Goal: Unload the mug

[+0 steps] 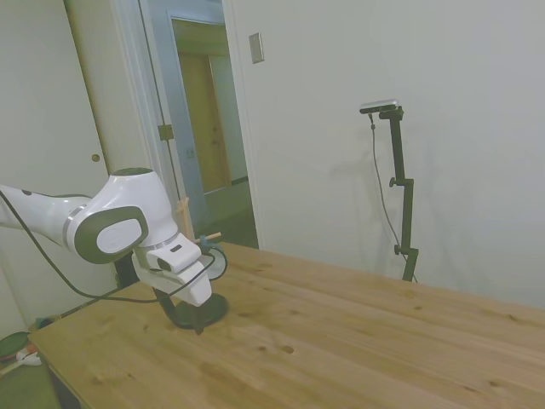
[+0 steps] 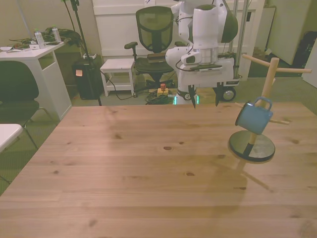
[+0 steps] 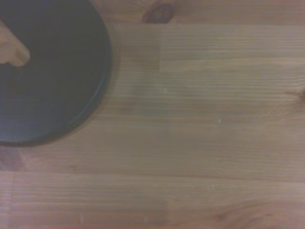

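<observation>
Mug [image 2: 253, 119] hanging by its handle on the peg stand [image 2: 252, 147]: rigid, light, slick enamel; I am planning a rim grasp, tool [image 2: 204, 99] spread wide, empty.

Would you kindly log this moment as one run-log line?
mug: hanging on peg stand | gripper: open, empty, beside the mug toward front view's left | unload: not begun

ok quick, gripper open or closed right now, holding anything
Gripper: open, holding nothing; the mug hangs on the peg stand, off to the front view's right of it.
</observation>
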Motion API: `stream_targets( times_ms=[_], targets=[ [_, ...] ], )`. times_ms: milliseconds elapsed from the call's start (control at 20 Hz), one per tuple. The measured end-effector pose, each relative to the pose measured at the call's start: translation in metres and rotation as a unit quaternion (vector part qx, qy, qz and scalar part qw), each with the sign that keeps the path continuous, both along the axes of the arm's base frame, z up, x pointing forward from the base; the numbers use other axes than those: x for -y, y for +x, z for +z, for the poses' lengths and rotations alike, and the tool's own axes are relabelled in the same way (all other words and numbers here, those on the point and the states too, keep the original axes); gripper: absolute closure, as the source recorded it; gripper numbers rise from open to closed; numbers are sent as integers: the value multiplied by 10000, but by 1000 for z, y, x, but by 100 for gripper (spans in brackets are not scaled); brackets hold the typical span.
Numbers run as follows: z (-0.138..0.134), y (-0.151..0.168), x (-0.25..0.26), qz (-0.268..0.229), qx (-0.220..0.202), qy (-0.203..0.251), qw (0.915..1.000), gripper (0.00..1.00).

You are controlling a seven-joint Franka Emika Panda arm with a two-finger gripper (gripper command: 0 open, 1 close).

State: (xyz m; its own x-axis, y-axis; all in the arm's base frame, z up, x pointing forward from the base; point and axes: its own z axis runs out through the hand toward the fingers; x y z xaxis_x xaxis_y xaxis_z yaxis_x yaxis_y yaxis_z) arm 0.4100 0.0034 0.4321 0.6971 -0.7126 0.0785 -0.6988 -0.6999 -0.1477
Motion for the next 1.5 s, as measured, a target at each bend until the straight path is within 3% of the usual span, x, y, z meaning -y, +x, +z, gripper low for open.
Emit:
stream_targets(
  times_ms=[150,550,900,1150,1500],
  targets=[
    [1,-1,2,38,-5,2,10000,0],
    [20,8,61,666,832,-97,9943,0],
    [38,49,70,1206,1524,-17,9809,0],
    [46,74,66,1329,1650,39,9773,0],
    [25,89,48,2439,1995,327,9485,0]
  ],
)
